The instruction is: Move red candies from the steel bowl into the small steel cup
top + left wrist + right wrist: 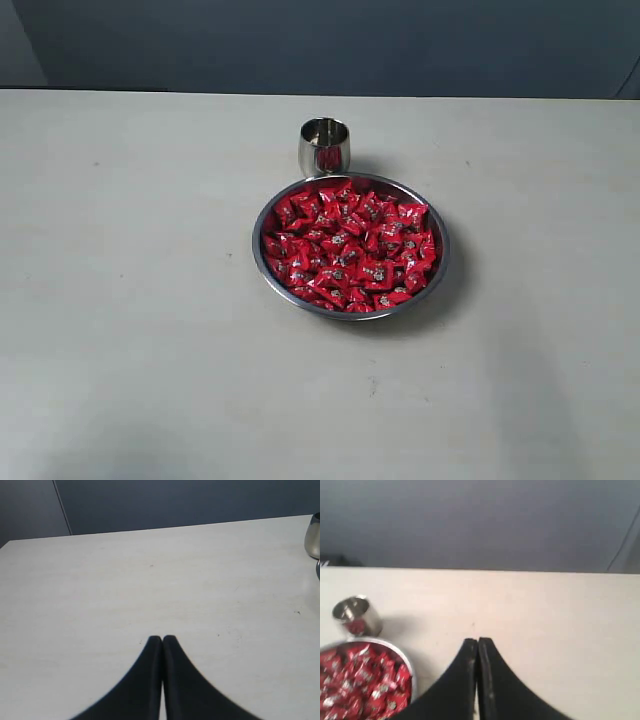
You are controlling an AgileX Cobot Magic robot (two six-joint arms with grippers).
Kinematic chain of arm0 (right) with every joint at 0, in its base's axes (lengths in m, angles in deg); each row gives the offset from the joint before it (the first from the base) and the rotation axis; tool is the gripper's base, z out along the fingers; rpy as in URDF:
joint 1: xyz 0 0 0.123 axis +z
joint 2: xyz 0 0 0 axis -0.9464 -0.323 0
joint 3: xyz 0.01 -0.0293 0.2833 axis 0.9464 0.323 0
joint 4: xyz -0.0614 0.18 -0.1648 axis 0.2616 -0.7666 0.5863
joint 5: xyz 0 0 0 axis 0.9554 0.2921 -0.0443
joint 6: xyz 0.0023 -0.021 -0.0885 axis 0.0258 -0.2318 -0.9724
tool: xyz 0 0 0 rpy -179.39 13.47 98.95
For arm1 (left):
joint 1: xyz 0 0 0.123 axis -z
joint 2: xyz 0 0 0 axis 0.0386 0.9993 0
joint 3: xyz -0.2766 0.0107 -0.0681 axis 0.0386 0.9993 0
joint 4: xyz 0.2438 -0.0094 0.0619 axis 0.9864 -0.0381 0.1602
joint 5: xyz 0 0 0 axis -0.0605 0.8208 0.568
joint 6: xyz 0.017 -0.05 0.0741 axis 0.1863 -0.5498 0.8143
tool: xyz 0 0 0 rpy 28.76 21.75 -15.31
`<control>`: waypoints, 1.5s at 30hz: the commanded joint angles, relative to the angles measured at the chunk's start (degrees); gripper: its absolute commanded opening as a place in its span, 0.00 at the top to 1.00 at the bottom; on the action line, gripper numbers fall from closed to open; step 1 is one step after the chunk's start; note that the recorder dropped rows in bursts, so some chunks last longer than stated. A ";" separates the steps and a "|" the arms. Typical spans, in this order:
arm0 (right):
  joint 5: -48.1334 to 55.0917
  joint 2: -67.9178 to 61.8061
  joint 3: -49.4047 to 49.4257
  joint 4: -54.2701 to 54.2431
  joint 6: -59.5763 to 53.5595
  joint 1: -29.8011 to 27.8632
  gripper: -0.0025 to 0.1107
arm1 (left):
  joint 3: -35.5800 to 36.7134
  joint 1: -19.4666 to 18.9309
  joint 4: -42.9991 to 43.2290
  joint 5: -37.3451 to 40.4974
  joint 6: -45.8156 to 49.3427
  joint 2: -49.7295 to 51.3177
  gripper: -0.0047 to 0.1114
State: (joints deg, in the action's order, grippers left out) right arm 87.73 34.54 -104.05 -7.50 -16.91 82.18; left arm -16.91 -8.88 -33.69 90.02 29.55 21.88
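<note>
The steel bowl point(262, 262) sits mid-table, filled with many red candies point(350, 245). Just behind it stands the small steel cup point(324, 146), upright, mirroring red on its side. Neither arm shows in the exterior view. In the right wrist view the bowl point(408, 666), its candies point(362, 680) and the cup point(356, 615) lie off to one side of my right gripper point(478, 641), which is shut and empty. My left gripper point(162, 639) is shut over bare table, with only the cup's edge point(313, 536) far off at the frame border.
The pale table point(120, 300) stretches widely to both sides of the bowl. A dark wall point(320, 40) runs behind the table's far edge.
</note>
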 commanded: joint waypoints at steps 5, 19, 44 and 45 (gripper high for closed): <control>15.72 -20.82 -15.33 -0.39 -8.65 10.99 0.97 | -0.48 0.46 0.11 -0.31 -0.09 -0.27 0.96; 21.96 -49.97 -27.71 -17.12 -34.75 15.44 0.57 | -0.48 0.46 0.11 -0.31 -0.09 -0.27 0.96; 13.82 -66.66 -35.62 -27.01 -43.60 15.44 0.80 | -0.48 0.46 0.11 -0.31 -0.09 -0.27 0.96; 13.69 -66.66 -35.62 -27.24 -43.60 15.44 0.93 | -0.48 0.46 0.11 -0.31 -0.09 -0.27 0.96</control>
State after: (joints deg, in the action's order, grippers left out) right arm 102.01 -32.29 -139.31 -34.41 -59.96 97.69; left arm -16.91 -8.88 -33.69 90.02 29.55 21.88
